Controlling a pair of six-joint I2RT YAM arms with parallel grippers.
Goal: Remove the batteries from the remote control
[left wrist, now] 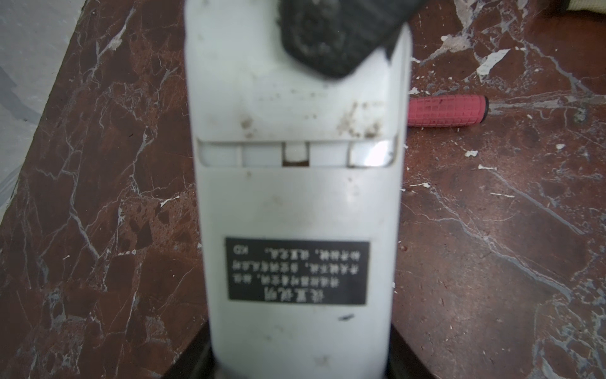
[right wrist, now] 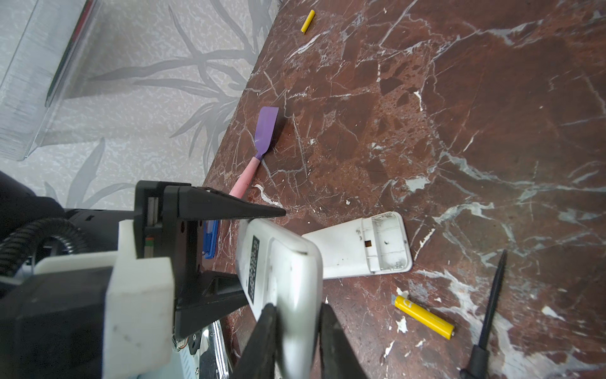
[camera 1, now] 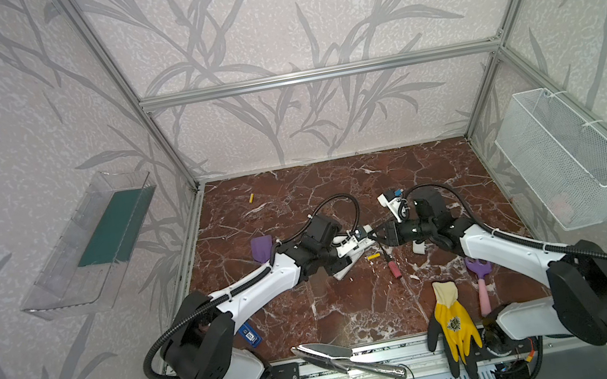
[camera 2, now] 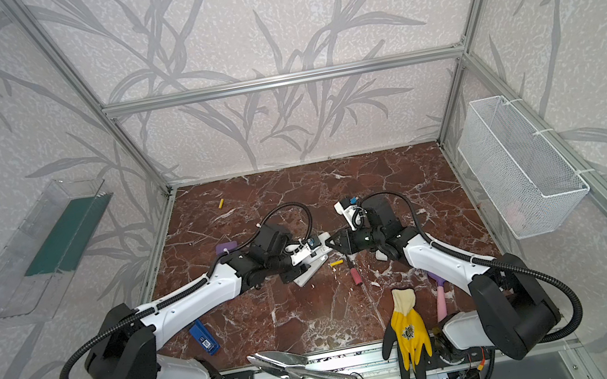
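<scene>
Held white remote [left wrist: 295,197] fills the left wrist view, label side up above the marbled table [camera 1: 358,316]. The left gripper [right wrist: 262,254] is clamped on one end and the right gripper [right wrist: 296,308] straddles the opposite end. A second remote [right wrist: 357,249] lies open-backed on the table with a yellow battery [right wrist: 424,316] just beside it, and a far yellow battery [right wrist: 308,21] lies well apart towards the back left.

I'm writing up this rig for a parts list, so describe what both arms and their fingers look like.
The left arm and the right arm have glossy white link shells between bulky black joint housings. A black corrugated cable hose loops outside each. The left fingers are matt black wedges that taper to a point. The right fingers are black too.
</scene>
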